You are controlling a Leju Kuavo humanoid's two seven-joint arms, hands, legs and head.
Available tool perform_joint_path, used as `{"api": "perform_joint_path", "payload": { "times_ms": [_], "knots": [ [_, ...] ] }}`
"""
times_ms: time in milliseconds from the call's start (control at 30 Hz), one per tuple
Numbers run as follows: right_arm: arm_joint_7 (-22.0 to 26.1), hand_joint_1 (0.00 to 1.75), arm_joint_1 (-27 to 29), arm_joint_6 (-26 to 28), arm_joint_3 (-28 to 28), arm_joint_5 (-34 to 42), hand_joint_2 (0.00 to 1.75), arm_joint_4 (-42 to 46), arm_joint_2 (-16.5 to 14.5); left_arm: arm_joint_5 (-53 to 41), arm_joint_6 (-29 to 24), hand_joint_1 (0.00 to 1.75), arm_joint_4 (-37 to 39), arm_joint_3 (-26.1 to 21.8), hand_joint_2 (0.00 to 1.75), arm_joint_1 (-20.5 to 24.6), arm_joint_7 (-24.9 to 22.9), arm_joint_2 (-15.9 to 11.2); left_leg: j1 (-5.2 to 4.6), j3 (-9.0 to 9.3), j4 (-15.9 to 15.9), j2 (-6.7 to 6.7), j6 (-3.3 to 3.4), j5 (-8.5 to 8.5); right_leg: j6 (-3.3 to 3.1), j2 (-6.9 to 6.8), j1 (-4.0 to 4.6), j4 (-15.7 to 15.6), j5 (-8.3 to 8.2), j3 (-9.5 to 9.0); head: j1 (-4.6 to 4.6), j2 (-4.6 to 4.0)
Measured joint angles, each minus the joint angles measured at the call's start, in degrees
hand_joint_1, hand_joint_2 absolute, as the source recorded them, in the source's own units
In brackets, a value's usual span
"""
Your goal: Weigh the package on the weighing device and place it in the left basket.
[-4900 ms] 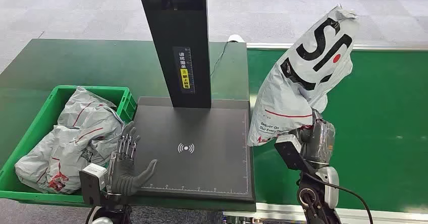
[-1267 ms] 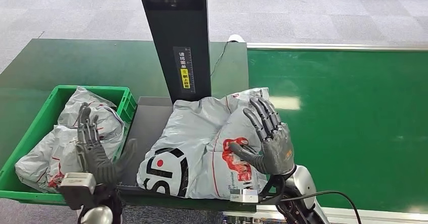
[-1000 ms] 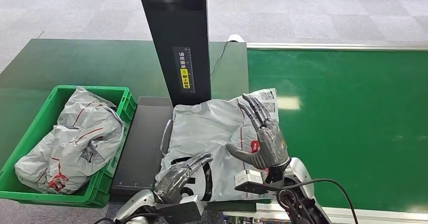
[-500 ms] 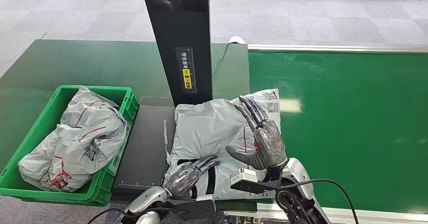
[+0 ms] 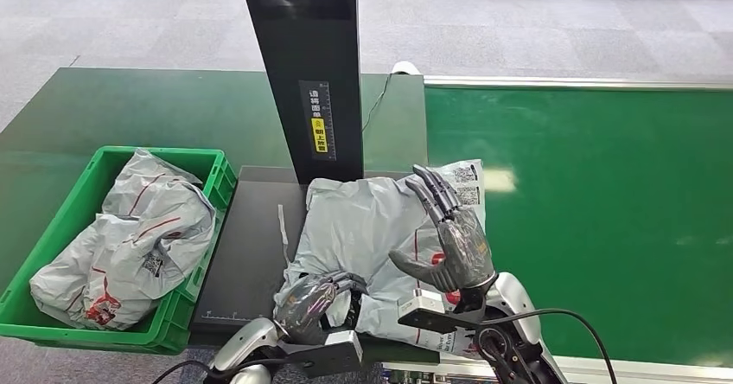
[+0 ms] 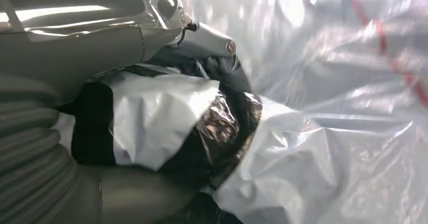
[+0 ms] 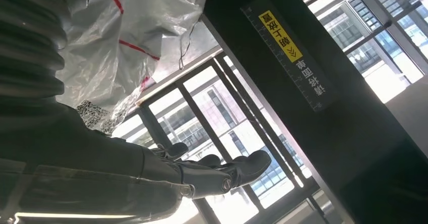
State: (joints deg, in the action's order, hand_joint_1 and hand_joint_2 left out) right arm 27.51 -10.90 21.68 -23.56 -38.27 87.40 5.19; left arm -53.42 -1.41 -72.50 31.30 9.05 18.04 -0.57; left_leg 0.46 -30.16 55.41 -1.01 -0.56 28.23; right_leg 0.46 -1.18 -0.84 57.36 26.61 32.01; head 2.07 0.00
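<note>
Curling tighter since half a second ago, my left hand [image 5: 313, 299] now bunches the package's [image 5: 372, 228] near corner on the weighing device [image 5: 246, 263].
From the head view, my right hand [image 5: 449, 241] hovers over the package's far half, holding nothing, fingers spread; the left basket [image 5: 52, 228], with other bags, sits to the left of my left hand. At my left wrist, fingers [image 6: 212, 42] clench crumpled plastic [image 6: 161, 118]. At my right wrist, fingers [image 7: 222, 171] reach toward the black post [image 7: 323, 98].

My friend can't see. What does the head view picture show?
A grey package lies on a black scale. The robot's left hand grips its near edge, and the right hand is open above it. A green basket of packages sits to the left.
</note>
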Motion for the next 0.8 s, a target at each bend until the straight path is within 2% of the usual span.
{"api": "perform_joint_path", "payload": {
  "times_ms": [300, 500, 567, 800],
  "knots": [
    [2.0, 0.00, 3.1, 0.3, 1.6, 0.3, 1.75, 3.7, 0.2, 3.1, -12.8, 1.75, -6.1, -3.9, 1.75, -2.3, 5.3, -0.5, 0.00, -0.26, 0.0, -0.01, 0.00, 0.01, 0.00, 0.01, 0.01, 0.0, 0.01, 0.26, 0.00, 0.00],
    [3.9, 0.00, 4.6, 1.9, 2.7, 1.4, 1.75, 5.6, 0.2, -3.9, -31.0, 1.75, -9.4, -7.2, 1.75, -2.8, 4.1, -0.5, 0.00, -0.27, 0.0, -0.03, 0.00, 0.01, 0.00, 0.01, 0.01, 0.0, 0.01, 0.27, 0.00, 0.00],
    [4.8, 0.00, 4.9, 2.9, 2.9, 2.4, 1.75, 6.1, 0.2, -4.3, -35.0, 1.75, -11.0, -8.5, 1.75, -3.1, 4.6, -0.5, 0.00, -0.27, 0.0, -0.03, 0.00, 0.01, 0.00, 0.01, 0.01, 0.0, 0.01, 0.26, 0.00, 0.00],
    [5.8, 0.00, 5.9, 5.1, 3.2, 3.5, 1.75, 7.0, 0.2, -2.9, -36.6, 1.75, -17.3, -13.3, 1.75, -6.2, 10.3, -0.1, 0.00, -0.29, 0.0, -0.06, 0.00, 0.02, 0.00, 0.03, 0.02, 0.0, 0.01, 0.30, -0.01, 0.00]
  ]
}}
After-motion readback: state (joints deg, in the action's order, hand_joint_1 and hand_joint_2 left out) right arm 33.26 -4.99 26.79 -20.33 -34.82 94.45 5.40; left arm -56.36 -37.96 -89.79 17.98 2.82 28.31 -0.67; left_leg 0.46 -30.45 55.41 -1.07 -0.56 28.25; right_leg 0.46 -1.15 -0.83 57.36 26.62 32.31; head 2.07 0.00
